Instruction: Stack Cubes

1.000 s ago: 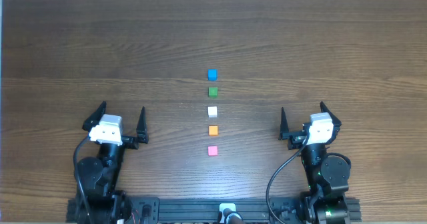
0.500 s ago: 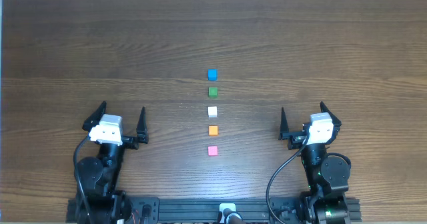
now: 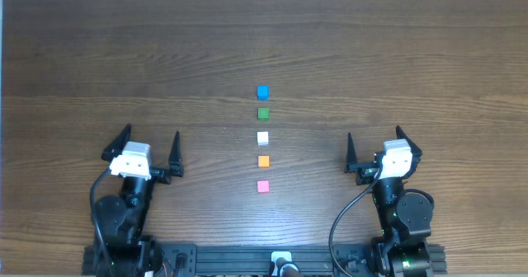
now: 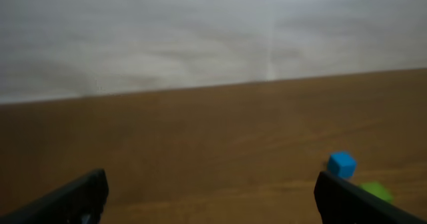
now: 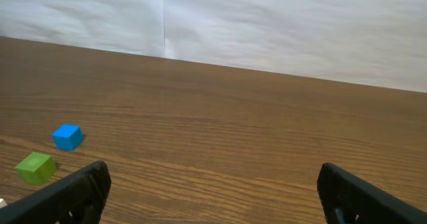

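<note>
Dark brown wood-grain table [image 3: 396, 46], plain white wall [image 5: 267, 24] behind it. Left gripper [image 3: 151, 134] is raised at the left side near its base, fingers spread wide, holding nothing. Mid-table, five small cubes form one straight column, each flat on the wood and apart from its neighbours. From far to near: blue cube [image 3: 262, 92], green cube [image 3: 263, 114], white cube [image 3: 262, 138], orange cube [image 3: 263, 161], pink cube [image 3: 263, 186]. Right gripper [image 3: 374, 134] sits at the right side near its base, likewise spread wide and holding nothing. Both grippers are well apart from the column.
</note>
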Robot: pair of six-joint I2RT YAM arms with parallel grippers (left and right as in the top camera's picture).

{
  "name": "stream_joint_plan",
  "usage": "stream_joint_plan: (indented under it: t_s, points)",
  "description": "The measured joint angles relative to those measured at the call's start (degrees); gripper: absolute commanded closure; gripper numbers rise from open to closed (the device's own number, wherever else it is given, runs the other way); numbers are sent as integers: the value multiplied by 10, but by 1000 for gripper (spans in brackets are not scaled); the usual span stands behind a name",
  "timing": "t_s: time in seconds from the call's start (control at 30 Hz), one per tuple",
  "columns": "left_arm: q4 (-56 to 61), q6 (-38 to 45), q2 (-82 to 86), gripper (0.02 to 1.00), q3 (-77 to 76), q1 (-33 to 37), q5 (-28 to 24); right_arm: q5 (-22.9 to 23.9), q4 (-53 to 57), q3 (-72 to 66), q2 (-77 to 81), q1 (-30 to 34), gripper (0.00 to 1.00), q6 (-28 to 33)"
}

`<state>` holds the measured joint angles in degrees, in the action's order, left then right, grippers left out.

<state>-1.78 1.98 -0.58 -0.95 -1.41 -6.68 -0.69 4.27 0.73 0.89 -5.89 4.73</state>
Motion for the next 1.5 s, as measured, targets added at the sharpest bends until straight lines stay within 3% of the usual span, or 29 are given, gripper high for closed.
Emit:
stream_joint_plan:
  t_s: [0.23, 0.67, 0.9, 1.03, 1.2, 1.33, 1.5]
  points:
    - [-76, -5, -3, 18, -57, -1, -9, 0, 0, 0, 0, 0, 12, 0]
    - [-413, -61, -211, 20, -525, -76, 27, 2, 0, 0, 0, -2, 7, 0]
    - [-530, -137, -400, 20, -691, -238, 47, 2, 0, 0, 0, -2, 7, 0]
    - [-584, -188, -506, 20, -748, -372, 105, 2, 0, 0, 0, -2, 7, 0]
    - [-629, -256, -611, 18, -770, -464, 137, 2, 0, 0, 0, -2, 7, 0]
    - [-648, -302, -673, 18, -771, -501, 85, 2, 0, 0, 0, -2, 9, 0]
    - [-649, -334, -743, 20, -772, -533, -39, 2, 0, 0, 0, -2, 7, 0]
